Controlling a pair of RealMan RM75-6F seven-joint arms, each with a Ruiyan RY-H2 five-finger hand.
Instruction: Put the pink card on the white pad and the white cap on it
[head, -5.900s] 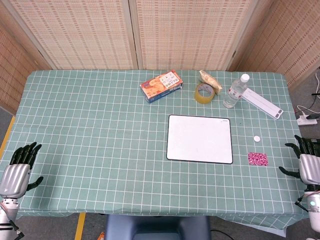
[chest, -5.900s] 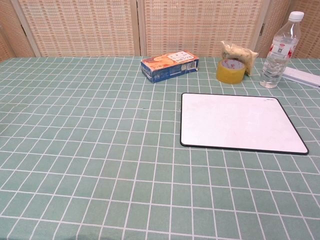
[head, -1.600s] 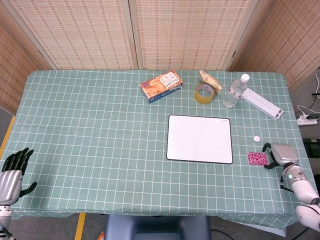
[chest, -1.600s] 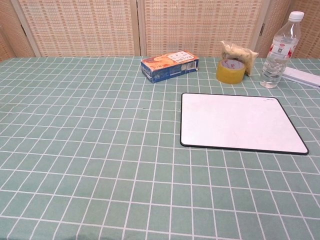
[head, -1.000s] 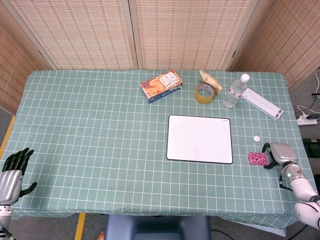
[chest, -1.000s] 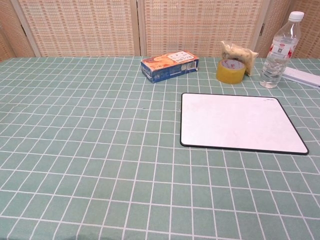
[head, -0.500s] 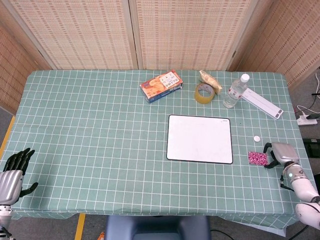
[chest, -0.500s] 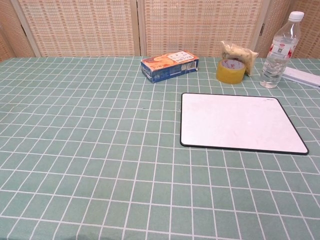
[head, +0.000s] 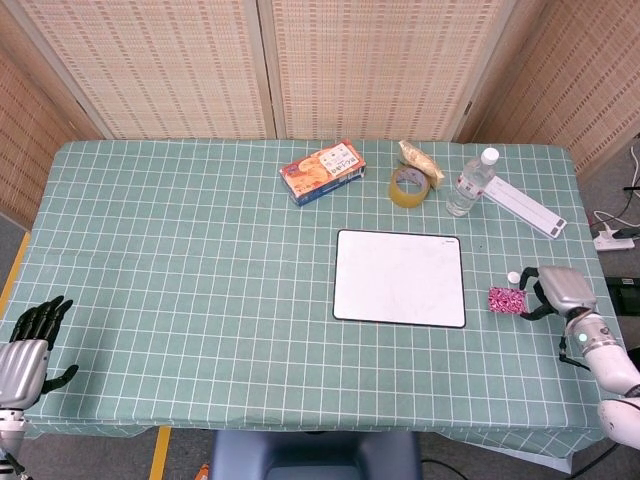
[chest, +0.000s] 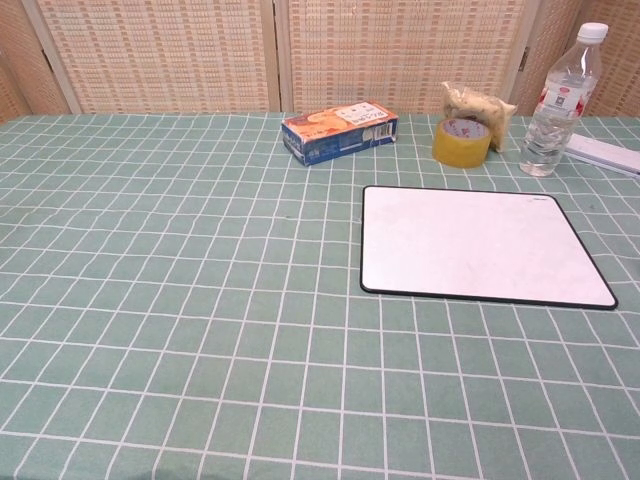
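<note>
The pink patterned card (head: 506, 300) is just right of the white pad (head: 400, 278), and my right hand (head: 556, 291) pinches its right edge with dark fingertips (head: 530, 299). The small white cap (head: 513, 277) lies on the cloth just behind the card, close to the hand. My left hand (head: 27, 345) hangs at the table's front left corner, fingers spread, holding nothing. The chest view shows the white pad (chest: 480, 245) but neither hand, card nor cap.
Behind the pad stand an orange box (head: 322, 171), a yellow tape roll (head: 409, 186), a snack bag (head: 419, 158), a water bottle (head: 470, 183) and a long white box (head: 525, 208). The green checked tablecloth (head: 200, 260) covers the table.
My right hand has taken hold of the pink card and slid it left, closer to the pad and the cap. The left hand has stayed put.
</note>
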